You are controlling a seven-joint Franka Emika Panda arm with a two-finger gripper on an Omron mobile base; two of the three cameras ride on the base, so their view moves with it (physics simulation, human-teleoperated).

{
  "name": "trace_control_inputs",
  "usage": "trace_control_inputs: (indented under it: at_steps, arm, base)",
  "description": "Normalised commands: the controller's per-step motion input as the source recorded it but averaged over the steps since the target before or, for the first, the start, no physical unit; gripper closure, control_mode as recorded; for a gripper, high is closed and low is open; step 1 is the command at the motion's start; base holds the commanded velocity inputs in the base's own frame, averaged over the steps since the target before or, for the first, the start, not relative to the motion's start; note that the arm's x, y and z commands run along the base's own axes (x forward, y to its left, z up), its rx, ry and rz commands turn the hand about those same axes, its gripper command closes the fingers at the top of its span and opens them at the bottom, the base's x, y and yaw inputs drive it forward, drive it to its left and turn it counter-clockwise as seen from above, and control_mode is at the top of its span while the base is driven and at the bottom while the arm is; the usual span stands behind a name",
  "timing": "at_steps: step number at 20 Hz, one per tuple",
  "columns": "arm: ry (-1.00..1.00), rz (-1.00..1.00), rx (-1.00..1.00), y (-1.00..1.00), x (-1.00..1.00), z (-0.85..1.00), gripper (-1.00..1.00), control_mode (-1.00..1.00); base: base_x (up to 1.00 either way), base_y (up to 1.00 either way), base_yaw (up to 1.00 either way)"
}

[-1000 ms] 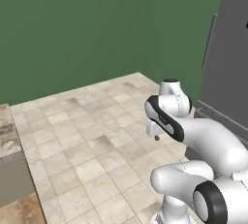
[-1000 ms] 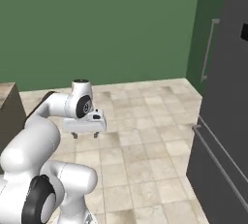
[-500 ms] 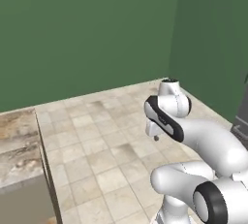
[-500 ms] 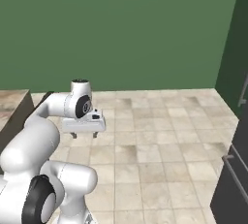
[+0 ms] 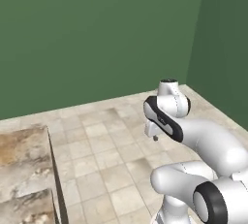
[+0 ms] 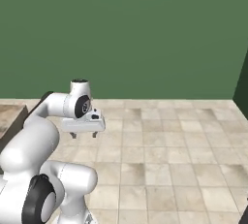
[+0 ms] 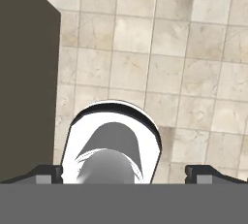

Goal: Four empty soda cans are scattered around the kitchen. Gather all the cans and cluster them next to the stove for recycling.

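No soda cans or stove in sight from here: just green wall, beige tiled floor (image 6: 160, 155) and a tan marbled table (image 5: 24, 169) edge. Likely light, thin-walled and easily dented when found, being empty; smooth and a bit slippery too. Best taken around the mid-height of the cylinder, squeezed gently, kept upright.

Arm folded up close over the base, elbow high, wrist turned down. Pincer (image 6: 83, 134) hanging above the floor, just beside the table edge, pointing straight down at the tiles. Jaws spread wide, nothing between them. Fingertips (image 7: 48, 172) poking up in the hand view, dark table side beyond them.
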Motion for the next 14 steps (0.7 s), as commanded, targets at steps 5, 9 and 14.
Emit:
trace_control_inputs:
  at_steps: [5, 9, 14]
  arm:
    - [0.00, 0.00, 0.00, 0.00, 0.00, 0.00, -1.00, 1.00]
    - [0.00, 0.00, 0.00, 0.00, 0.00, 0.00, -1.00, 1.00]
    - [0.00, 0.00, 0.00, 0.00, 0.00, 0.00, -1.00, 1.00]
  base:
    - [0.75, 0.00, 0.16]
    - [0.75, 0.01, 0.16]
    - [0.75, 0.01, 0.17]
